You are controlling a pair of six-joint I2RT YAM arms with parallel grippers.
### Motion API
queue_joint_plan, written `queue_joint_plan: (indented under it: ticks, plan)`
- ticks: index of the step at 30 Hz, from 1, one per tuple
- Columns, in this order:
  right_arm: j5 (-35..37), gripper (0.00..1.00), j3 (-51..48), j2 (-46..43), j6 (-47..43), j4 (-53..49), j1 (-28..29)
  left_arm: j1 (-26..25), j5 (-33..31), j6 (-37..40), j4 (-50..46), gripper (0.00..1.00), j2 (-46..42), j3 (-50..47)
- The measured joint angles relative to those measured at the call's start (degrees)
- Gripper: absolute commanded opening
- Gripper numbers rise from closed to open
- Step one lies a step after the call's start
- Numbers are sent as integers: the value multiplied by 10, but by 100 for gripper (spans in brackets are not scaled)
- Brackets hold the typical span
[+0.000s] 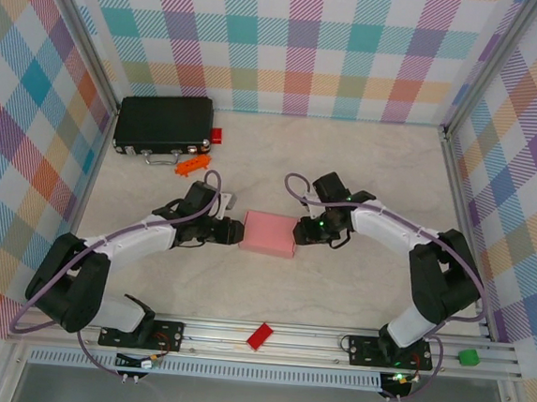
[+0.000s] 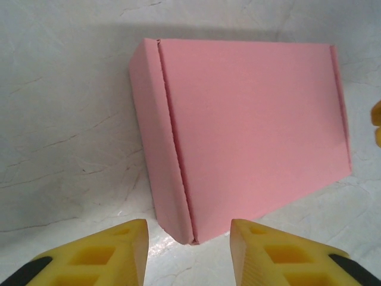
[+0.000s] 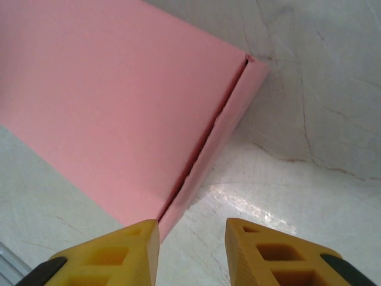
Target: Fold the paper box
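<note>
One paper box [image 1: 269, 234], closed up, middle of counter [image 1: 366, 162]. Two hands: left hand [image 1: 236, 233] at box's 9 o'clock, right hand [image 1: 302, 230] at 3, both spread, holding nothing. One black case [image 1: 163, 124] at 11.

Low over the middle of the workspace, we reach inward with both arms from bases bolted side by side at the near edge. Our left arm [image 1: 124, 240] bends sharply at the elbow close to its base, then runs up and to the right, so the left gripper [image 1: 236, 233] points rightward. Our right arm [image 1: 406, 239] climbs from its base, folds at the elbow and runs leftward, so the right gripper [image 1: 302, 230] points back at its partner. The two grippers face each other, apart. Seen from the left wrist, our yellow fingers [image 2: 128, 235] stand spread wide. The right wrist's yellow fingers [image 3: 250, 235] are spread the same way.
</note>
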Motion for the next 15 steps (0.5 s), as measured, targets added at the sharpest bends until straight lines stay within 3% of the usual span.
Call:
queue_joint_plan:
  ticks: [6,12,15]
  plan:
    - [-10,40,-10,0,23,33,0,0,3,-11,13,48,28,2]
    - [4,39,-16,-1,35,46,-4,0,-15,-13,14,66,24,5]
    - [39,42,-31,-19,43,52,-12,0,-57,-10,4,68,4,5]
